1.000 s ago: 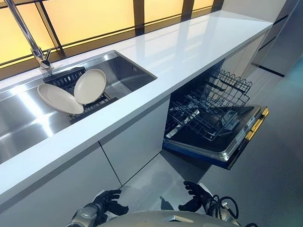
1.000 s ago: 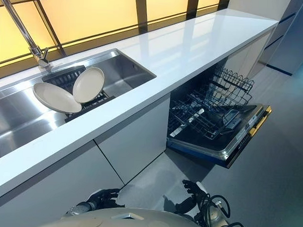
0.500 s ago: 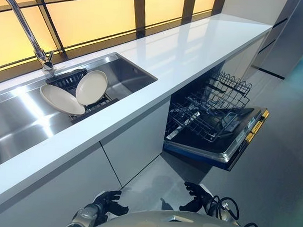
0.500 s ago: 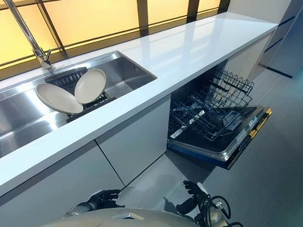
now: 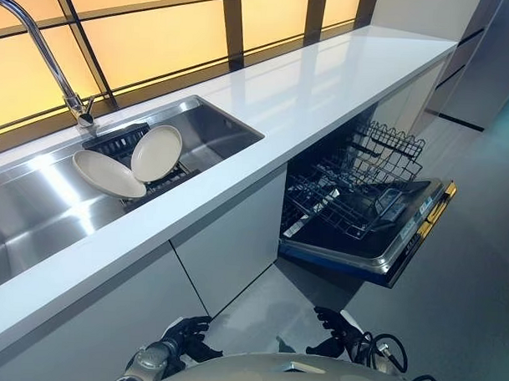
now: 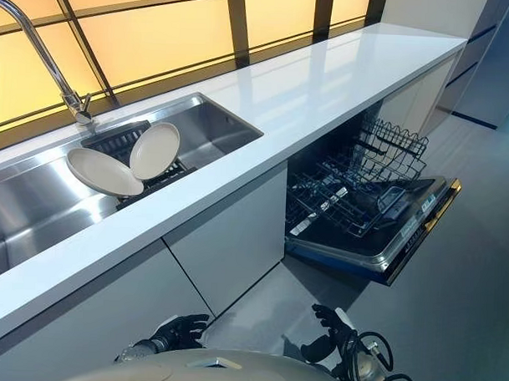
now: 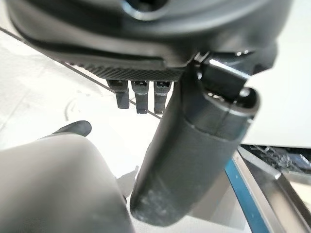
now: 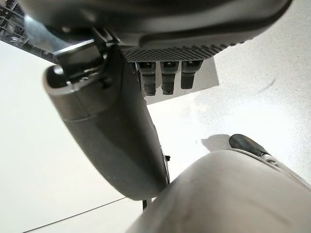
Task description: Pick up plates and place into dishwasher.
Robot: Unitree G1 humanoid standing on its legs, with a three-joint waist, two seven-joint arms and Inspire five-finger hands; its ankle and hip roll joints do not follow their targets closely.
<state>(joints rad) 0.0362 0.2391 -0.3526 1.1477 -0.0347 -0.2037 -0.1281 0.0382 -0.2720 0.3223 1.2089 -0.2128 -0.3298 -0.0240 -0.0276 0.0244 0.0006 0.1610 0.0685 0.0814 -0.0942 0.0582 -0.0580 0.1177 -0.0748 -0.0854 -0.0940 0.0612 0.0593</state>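
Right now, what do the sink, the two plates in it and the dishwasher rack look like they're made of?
The sink looks like brushed stainless steel: silvery, with soft streaked glare. The plates look like glazed ceramic, though they could be melamine: cream, smooth, evenly matte-glossy. The rack looks like coated metal wire: thin dark rods in a grid.

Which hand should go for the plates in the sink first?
Probably the left hand. The two plates lean in the sink, off to the robot's left, while the right hand hangs nearer the open dishwasher. Both hands are low, open and empty.
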